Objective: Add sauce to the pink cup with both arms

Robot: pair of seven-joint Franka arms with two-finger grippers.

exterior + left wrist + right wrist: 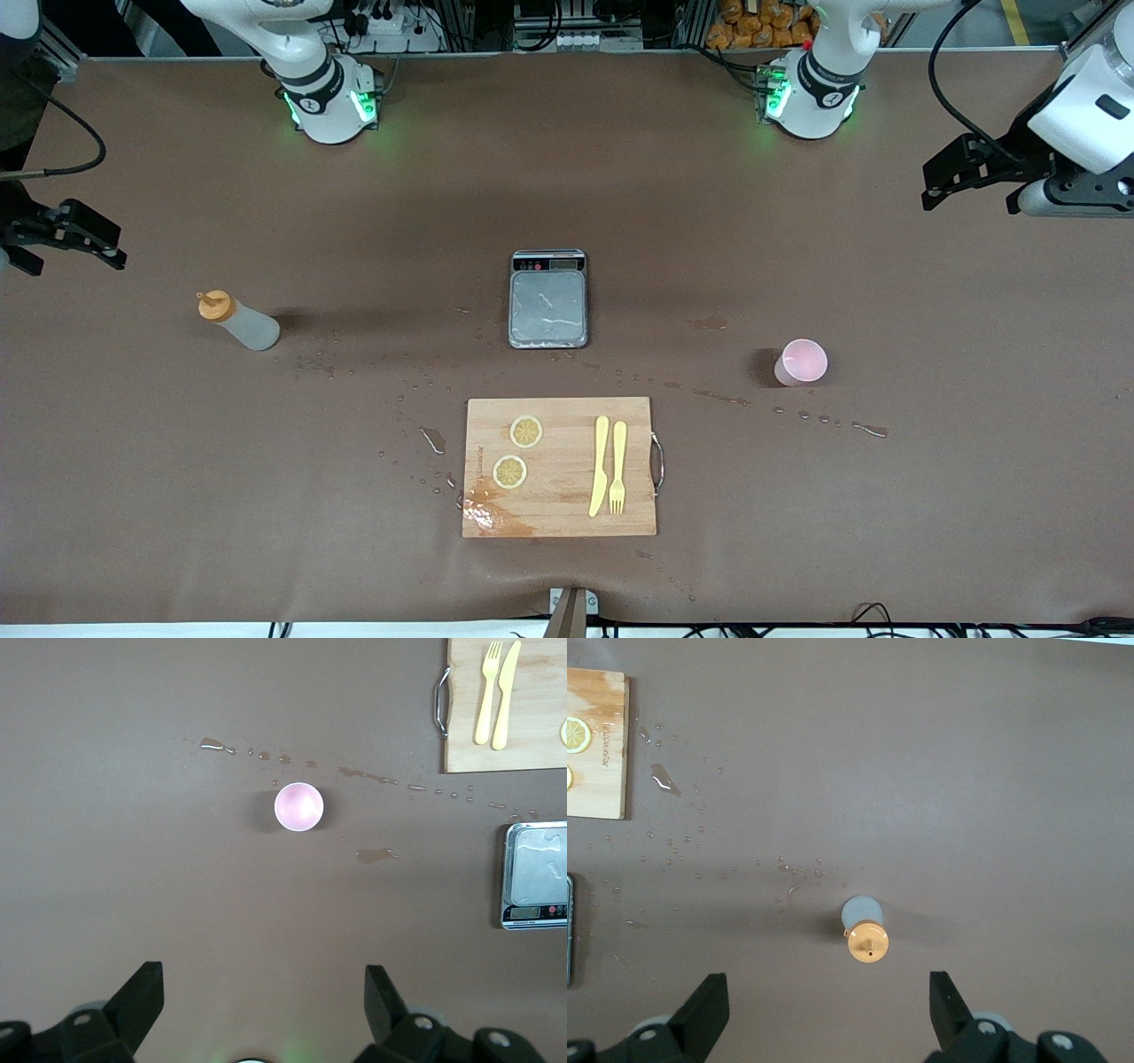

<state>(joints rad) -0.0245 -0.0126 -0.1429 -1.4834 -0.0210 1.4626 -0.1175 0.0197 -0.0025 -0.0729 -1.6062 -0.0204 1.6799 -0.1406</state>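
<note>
The sauce bottle (pixel 237 321), whitish with an orange nozzle cap, stands upright on the brown table toward the right arm's end. It shows from above in the right wrist view (pixel 866 939). The pink cup (pixel 802 362) stands upright and empty toward the left arm's end, and shows in the left wrist view (pixel 299 806). My right gripper (pixel 75 255) hangs open and empty in the air over the table's edge near the bottle (pixel 828 988). My left gripper (pixel 966 184) hangs open and empty over the table's other end (pixel 263 979).
A grey scale (pixel 548 299) sits mid-table between bottle and cup. A wooden cutting board (pixel 560 518), nearer the front camera, carries two lemon slices (pixel 525 431), a yellow knife (pixel 600 464) and a fork (pixel 617 468). Water drops and small puddles (pixel 431 439) spot the table.
</note>
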